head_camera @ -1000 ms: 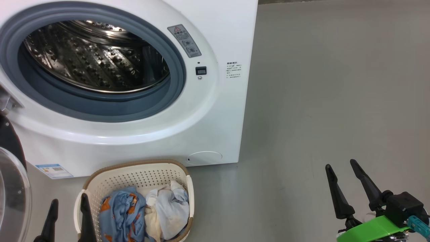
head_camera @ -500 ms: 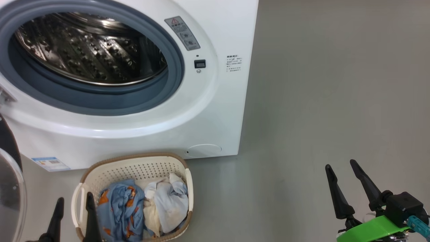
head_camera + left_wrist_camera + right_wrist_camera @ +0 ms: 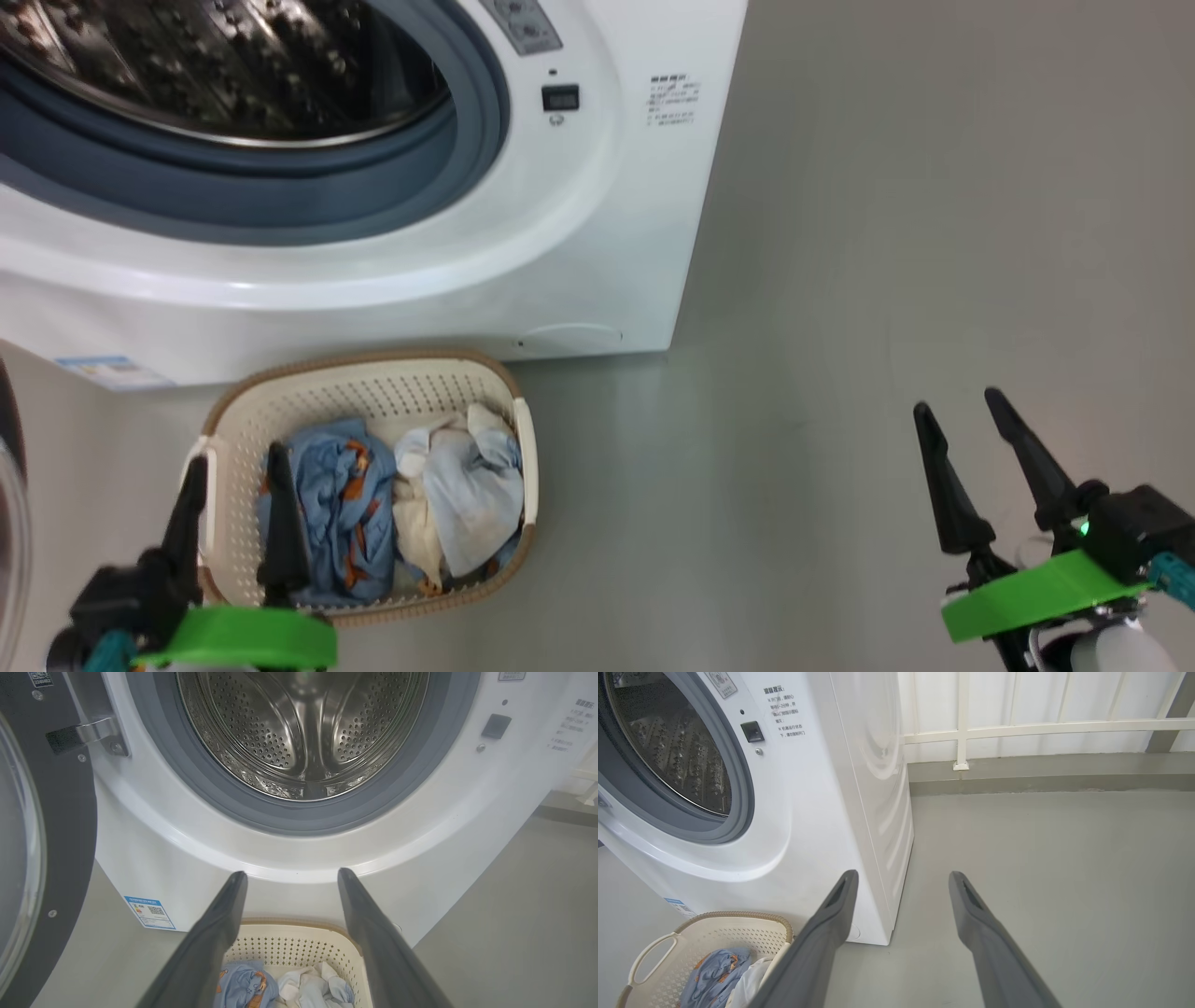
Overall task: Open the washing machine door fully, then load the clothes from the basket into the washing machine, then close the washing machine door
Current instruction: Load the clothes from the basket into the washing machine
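Observation:
The white washing machine (image 3: 579,233) stands with its steel drum (image 3: 303,732) exposed. Its black door (image 3: 70,826) is swung open at the left, hinged beside the opening. On the floor in front sits the cream basket (image 3: 373,392) holding the clothes: a blue garment with orange patches (image 3: 327,504), a pale blue-white one (image 3: 476,495) and a cream one (image 3: 415,541). My left gripper (image 3: 235,457) is open, fingers over the basket's left side, above the blue garment. Far to the right, my right gripper (image 3: 957,399) hangs open over bare floor, holding nothing.
Grey floor (image 3: 887,233) stretches to the right of the machine. A white railing (image 3: 1017,728) and a low kerb line the back wall behind it. A blue energy sticker (image 3: 149,912) marks the machine's lower left front.
The head camera has tilted down, so the machine slid up the picture and the basket came into fuller view. My left gripper has come down further into view over the basket's left side.

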Controlling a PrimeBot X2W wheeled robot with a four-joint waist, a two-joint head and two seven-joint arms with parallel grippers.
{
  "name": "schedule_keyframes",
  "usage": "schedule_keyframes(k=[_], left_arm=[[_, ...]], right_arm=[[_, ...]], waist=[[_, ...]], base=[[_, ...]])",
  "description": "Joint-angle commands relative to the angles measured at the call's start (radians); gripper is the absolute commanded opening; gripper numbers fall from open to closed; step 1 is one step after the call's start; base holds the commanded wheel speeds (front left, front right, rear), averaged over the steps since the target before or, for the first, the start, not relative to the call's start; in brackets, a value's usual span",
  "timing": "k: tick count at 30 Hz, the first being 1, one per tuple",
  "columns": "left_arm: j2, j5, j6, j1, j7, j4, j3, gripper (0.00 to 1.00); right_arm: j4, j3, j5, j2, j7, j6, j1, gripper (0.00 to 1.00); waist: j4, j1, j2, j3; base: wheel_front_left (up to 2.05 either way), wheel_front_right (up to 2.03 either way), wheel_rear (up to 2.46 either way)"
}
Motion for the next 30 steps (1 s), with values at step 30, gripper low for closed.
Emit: schedule_keyframes(k=[30], left_arm=[[0.043, 0.056, -0.059, -0.498, -0.006, 0.446, 0.083, 1.0]], right_arm=[[-0.066, 0.036, 0.044, -0.01, -0.012, 0.002, -0.189, 1.0]], waist=[[-0.069, 0.0, -0.0001, 0.478]], base=[[0.0, 0.0, 0.0]])
